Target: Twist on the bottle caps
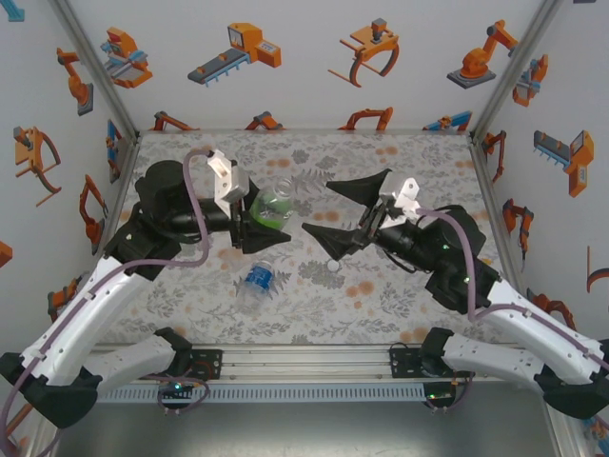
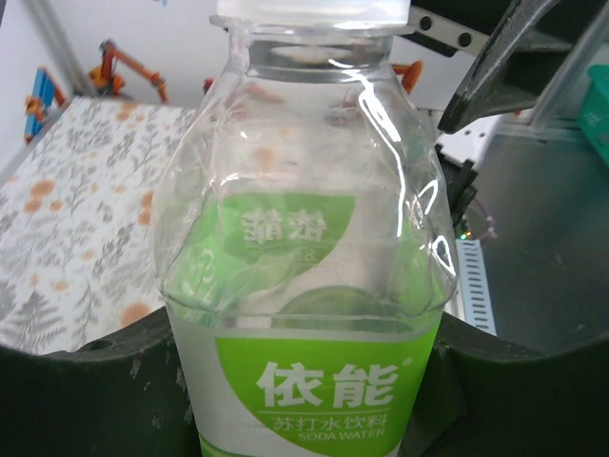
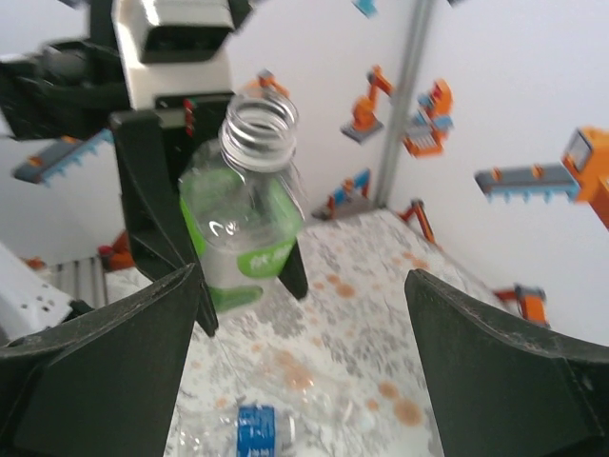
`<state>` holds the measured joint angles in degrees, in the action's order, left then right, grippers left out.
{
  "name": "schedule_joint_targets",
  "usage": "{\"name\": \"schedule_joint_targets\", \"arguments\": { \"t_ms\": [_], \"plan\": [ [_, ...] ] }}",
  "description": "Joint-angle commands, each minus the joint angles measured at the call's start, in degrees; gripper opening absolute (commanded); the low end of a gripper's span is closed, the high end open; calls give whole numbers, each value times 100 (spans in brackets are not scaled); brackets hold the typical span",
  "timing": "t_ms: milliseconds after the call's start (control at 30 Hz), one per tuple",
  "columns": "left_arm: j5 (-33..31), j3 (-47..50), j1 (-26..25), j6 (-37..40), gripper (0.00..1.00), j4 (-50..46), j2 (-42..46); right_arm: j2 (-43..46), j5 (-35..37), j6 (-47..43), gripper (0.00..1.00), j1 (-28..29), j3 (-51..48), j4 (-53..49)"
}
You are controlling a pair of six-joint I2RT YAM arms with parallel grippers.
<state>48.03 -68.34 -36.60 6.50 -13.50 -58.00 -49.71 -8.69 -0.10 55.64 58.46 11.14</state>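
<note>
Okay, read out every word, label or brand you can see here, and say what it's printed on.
"依能": big white characters on the green-label bottle held by the left fingers.
"苏打水饮料": smaller line directly below.
"SODA WATER": smallest line, under that.
Mirrored characters on that label's far side, seen through the clear plastic: "依能" again.
Blue-label bottle, lying flat: print too small to read.

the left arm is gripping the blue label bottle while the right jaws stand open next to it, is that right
Not quite. The left gripper has its jaws shut on the green-label bottle, as the left wrist view shows close up. The blue-label bottle lies on the table, held by nothing. The rest holds: the right gripper stands with open jaws beside the held bottle.
</note>
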Motion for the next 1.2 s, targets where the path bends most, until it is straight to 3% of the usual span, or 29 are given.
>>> {"name": "schedule_joint_targets", "arguments": {
  "t_ms": [0, 133, 300, 500, 667, 900, 1033, 1167],
  "plan": [
    [110, -48, 359, 334, 0, -494, -108, -221, 1090, -9, 80, -23, 29, -929],
    [238, 95, 873, 403, 0, -557, -234, -587, 1739, 278, 81, -49, 120, -1621],
    [0, 543, 1150, 632, 0, -338, -232, -1144, 1952, 1107, 82, -324, 150, -2328],
    [-546, 1154, 1282, 604, 0, 141, -252, -1829, 1615, 2197, 80, -722, -44, -2693],
    [-948, 1220, 1297, 706, 0, -46, -133, -2217, 1350, 3028, 77, -927, -292, -2774],
    [-1235, 1387, 1296, 693, 0, 7, 148, -2758, 664, 4082, 66, -1525, -425, -3175],
    [-1109, 1391, 1296, 691, 0, -6, 181, -3097, 553, 4075, 64, -1606, -382, -3348],
    [-584, 1394, 1297, 782, 0, 13, 176, -3506, 444, 3908, 60, -1645, -186, -3638]
  ]
}}
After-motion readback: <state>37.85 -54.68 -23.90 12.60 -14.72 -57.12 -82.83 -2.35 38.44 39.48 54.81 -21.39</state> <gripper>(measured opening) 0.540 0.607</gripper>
